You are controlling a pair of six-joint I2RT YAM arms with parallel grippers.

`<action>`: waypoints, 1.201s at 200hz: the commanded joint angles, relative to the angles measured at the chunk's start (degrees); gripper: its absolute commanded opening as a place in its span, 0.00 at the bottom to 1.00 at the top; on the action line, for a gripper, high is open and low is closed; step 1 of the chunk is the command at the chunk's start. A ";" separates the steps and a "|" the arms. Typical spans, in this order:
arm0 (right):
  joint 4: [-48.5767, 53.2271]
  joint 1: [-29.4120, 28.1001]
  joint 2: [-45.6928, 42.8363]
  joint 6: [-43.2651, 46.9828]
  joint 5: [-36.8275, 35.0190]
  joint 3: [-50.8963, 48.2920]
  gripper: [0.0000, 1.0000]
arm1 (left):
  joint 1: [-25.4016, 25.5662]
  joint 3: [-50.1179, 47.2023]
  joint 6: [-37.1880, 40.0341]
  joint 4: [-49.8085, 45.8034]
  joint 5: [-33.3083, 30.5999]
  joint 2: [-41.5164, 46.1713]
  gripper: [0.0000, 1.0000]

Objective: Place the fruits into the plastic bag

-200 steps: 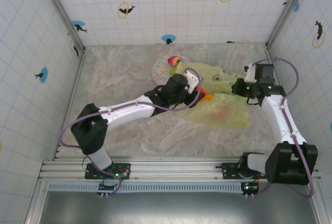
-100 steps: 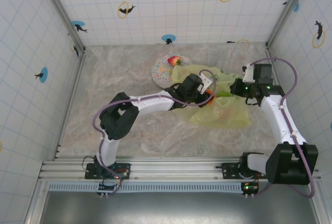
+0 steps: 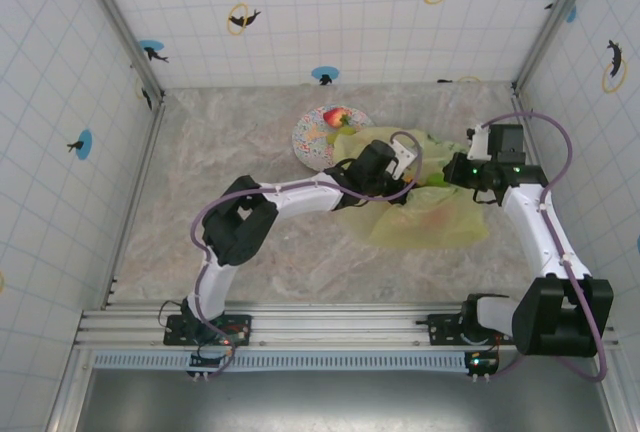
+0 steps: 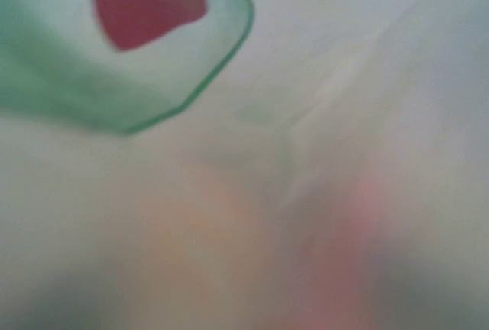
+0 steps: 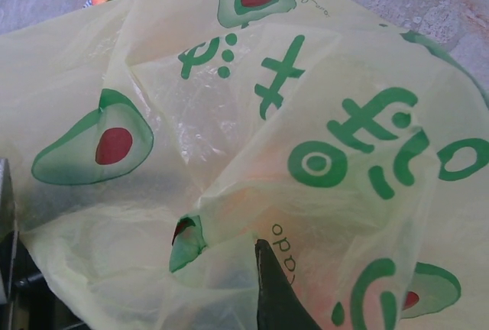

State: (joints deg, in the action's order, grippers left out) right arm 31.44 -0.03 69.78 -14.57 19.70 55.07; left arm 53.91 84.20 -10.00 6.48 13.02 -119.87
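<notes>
Beyond the left corner of the plastic bag (image 3: 445, 232), a red-green fruit (image 3: 336, 117) lay on the plate (image 3: 308, 140). The left gripper (image 3: 402, 162) sat inside the bag's left mouth, and its fingers were apart, though whether it held anything could not be determined. Its wrist camera recorded blurred orange-pink fruits (image 4: 229, 231) behind film. The right gripper (image 3: 453, 169) met the bag's right edge, its grip undetermined.

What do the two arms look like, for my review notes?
Both the left arm and right arm have white links between chunky black joints. A purple cable loops along each; small green lights glow near the right wrist. One of the right fingers looks dark and tapered.
</notes>
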 commanded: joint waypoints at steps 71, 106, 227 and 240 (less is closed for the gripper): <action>-1.33 -0.32 -0.96 0.33 -0.63 -0.84 0.00 | -4.10 -14.66 -7.04 8.00 9.50 18.66 0.77; -1.47 -0.31 -0.80 0.26 -0.80 -0.76 0.00 | -5.13 -17.54 -8.77 9.56 22.55 24.27 0.76; -0.86 1.09 -0.94 0.87 -2.30 -0.95 0.00 | -23.01 -26.05 -24.46 10.70 12.42 36.99 0.78; -0.94 1.09 -0.74 0.99 -2.35 -0.86 0.00 | -25.87 -26.19 -26.59 10.27 10.48 35.81 0.79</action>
State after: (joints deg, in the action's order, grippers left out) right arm 31.46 0.78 69.78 -14.28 17.85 55.02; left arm 32.40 58.98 -29.82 17.98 30.65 -83.15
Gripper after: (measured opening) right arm 0.055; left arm 0.784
